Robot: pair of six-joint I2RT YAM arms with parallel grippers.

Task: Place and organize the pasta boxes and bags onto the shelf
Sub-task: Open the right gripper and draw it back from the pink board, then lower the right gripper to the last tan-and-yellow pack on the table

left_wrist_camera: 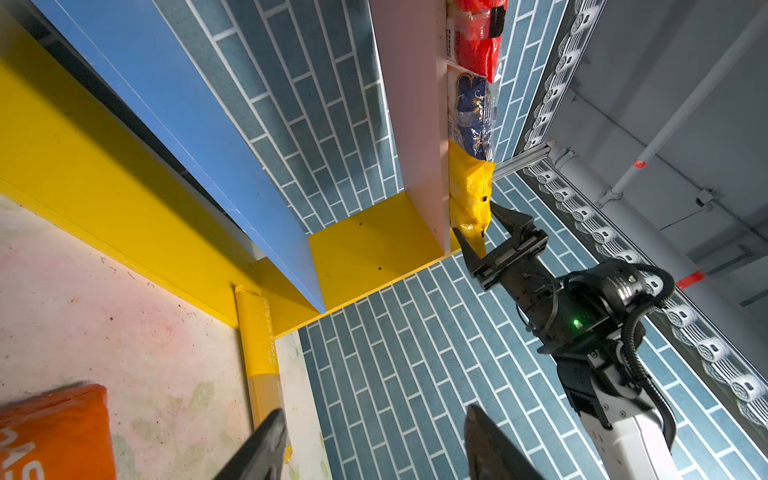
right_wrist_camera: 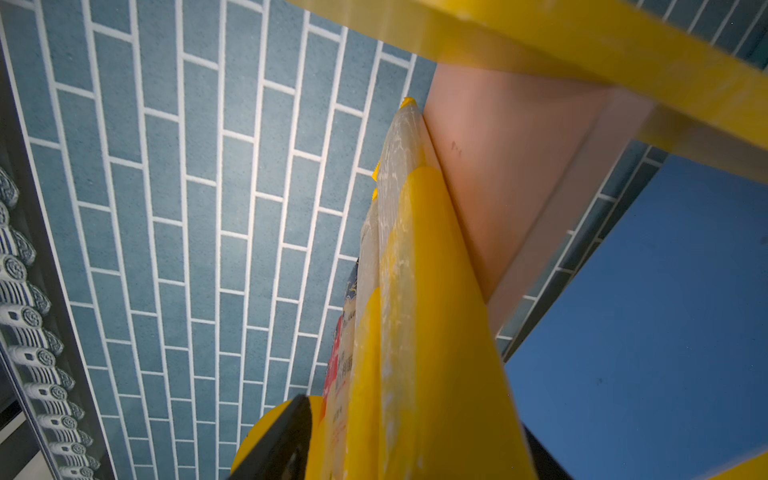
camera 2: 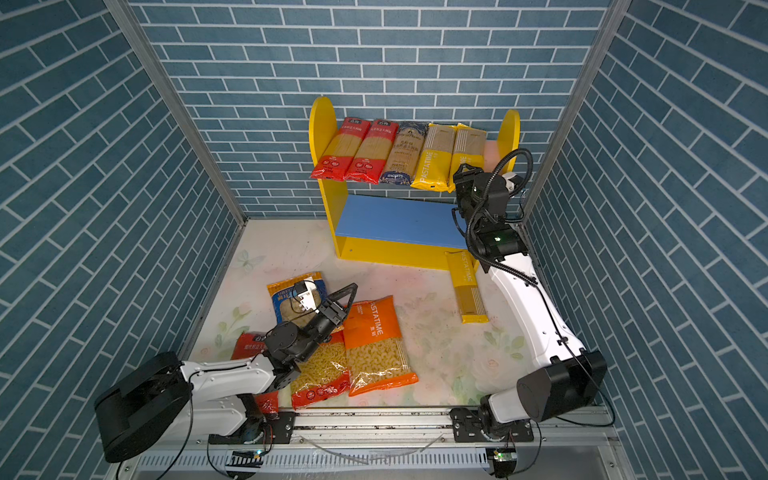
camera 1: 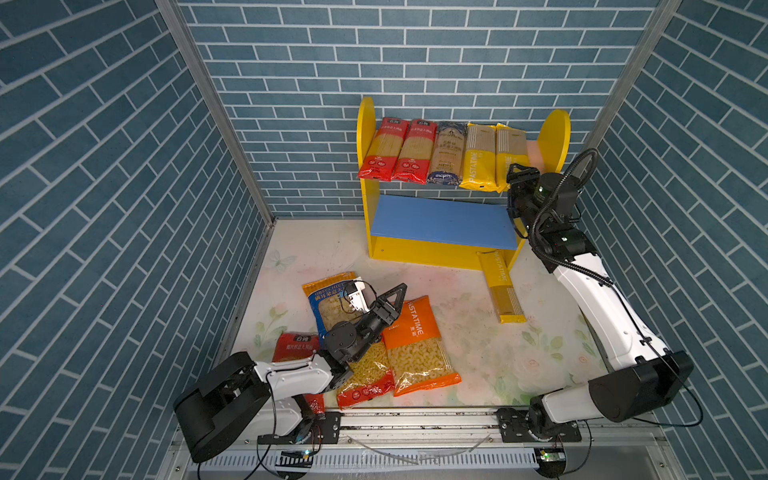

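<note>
We read the right gripper (left_wrist_camera: pixel 476 220) as spread about the near end of the rightmost yellow PASTATIME spaghetti pack (camera 1: pixel 509 158), laid beside four long packs (camera 1: pixel 382 149) on the shelf (camera 1: pixel 365 124), pink upper board (camera 1: pixel 534 153), grouping like with like; the left gripper (camera 1: pixel 395 293) hangs spread and empty over short-pasta bags (camera 1: pixel 417 345) on the desk (camera 1: pixel 478 353)

Lab test booth — brick-print walls (camera 1: pixel 104 187), aluminium frame (camera 1: pixel 212 104).

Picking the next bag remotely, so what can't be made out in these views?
Leftmost red bag: mostly under the left arm, both top views.
Blue bag: partly behind the left gripper, both top views.
Rightmost yellow pack on the shelf: front end behind the right gripper.
</note>
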